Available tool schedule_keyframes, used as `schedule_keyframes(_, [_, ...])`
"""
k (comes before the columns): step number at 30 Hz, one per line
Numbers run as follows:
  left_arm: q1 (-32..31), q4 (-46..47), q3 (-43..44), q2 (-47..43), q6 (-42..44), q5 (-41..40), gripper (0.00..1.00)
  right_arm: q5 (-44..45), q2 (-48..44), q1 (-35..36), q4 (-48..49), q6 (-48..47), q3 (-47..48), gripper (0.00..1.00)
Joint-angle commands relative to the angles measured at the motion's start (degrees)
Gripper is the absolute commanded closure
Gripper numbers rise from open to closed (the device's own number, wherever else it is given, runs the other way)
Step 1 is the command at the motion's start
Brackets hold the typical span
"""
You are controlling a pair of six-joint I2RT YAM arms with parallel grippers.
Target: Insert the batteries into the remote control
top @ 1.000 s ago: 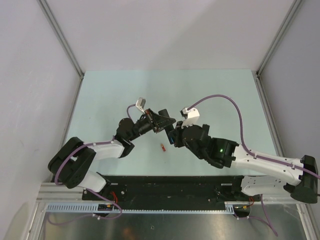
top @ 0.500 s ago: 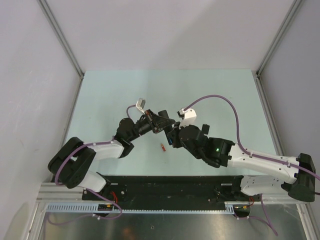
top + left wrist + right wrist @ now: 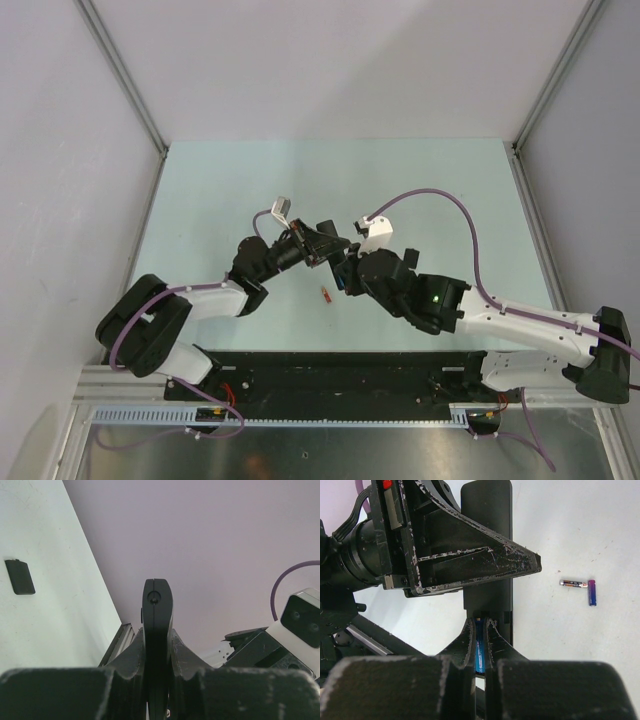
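Holding blue battery (image 3: 478,652), tip at remote control (image 3: 487,502)

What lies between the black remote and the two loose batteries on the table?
Nothing: in the right wrist view, only bare pale table separates the slim black remote control from the two small loose batteries.

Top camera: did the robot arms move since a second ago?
The right gripper, shut on a blue battery, slid a little left toward the remote control. Nothing was grabbed or dropped. The left gripper kept holding the remote control, and the loose batteries stayed on the table.
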Motion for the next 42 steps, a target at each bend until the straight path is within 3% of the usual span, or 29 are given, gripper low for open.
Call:
schedule_keyframes(1, [-0.01, 7.36, 1.74, -2.3, -1.54, -2.72, 1.0, -3.92, 0.95, 0.86, -2.98, 1.15, 1.29, 0.96])
schedule_keyframes(7, [-0.01, 7.36, 1.83, -1.77, -1.81, -2.36, 1.0, -2.69, 0.87, 0.86, -3.85, 1.42, 2.17, 0.85])
schedule_keyframes(24, [0.08, 7.45, 1.65, -1.07, -1.98, -2.1, 1.0, 1.18, 1.04, 0.42, -5.35, 1.42, 4.99, 0.68])
schedule_keyframes(31, [0.08, 7.36, 1.65, -0.63, -2.07, -1.84, 1.0, 1.79, 0.08, -0.29, -5.53, 1.15, 5.69, 0.56])
schedule_keyframes(42, [-0.01, 7.45, 1.65, -0.19, -2.16, -1.57, 1.0, 2.58, -2.03, -0.73, -5.53, 0.98, 5.87, 0.5])
